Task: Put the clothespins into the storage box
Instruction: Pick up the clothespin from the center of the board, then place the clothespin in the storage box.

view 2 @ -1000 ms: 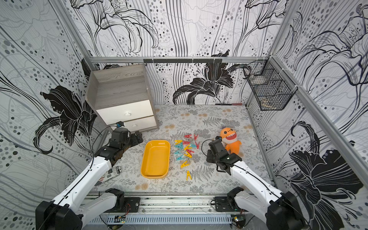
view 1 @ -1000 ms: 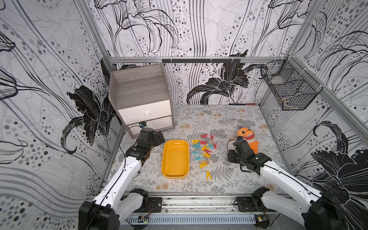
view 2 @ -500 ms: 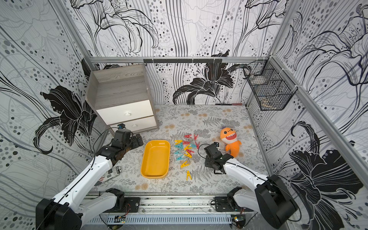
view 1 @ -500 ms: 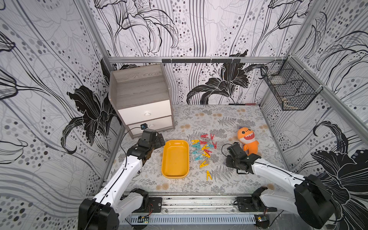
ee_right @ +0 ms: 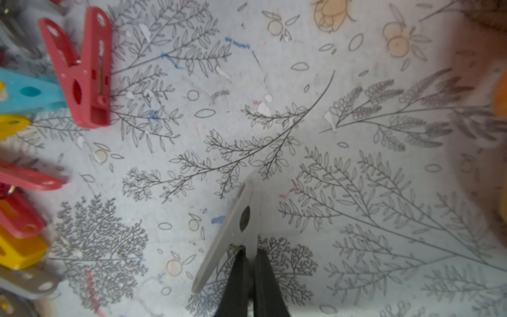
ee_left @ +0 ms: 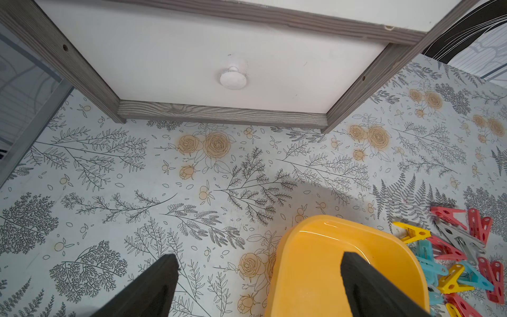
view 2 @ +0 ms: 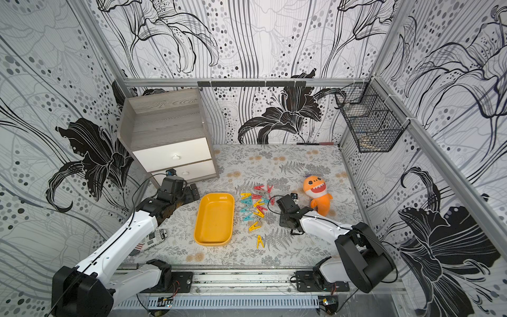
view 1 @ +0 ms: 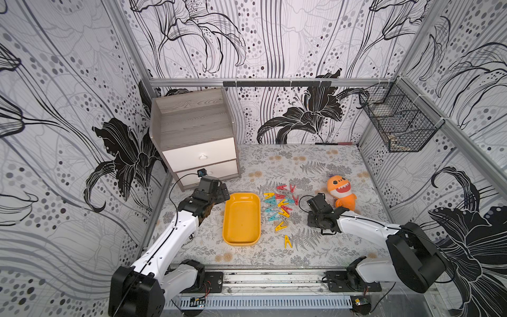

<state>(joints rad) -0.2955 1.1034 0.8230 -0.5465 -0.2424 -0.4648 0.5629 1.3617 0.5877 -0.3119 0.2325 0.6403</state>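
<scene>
Just now my right claw (ee_right: 249, 255) snaps shut on a grey clothespin (ee_right: 233, 227); left claw (ee_left: 258, 258) hangs wide open by the storage box (ee_left: 310, 241).

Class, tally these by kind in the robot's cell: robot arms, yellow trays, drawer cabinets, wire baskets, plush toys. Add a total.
Robot arms: 2
Yellow tray: 1
Drawer cabinet: 1
Wire basket: 1
Plush toy: 1
Total: 6
</scene>
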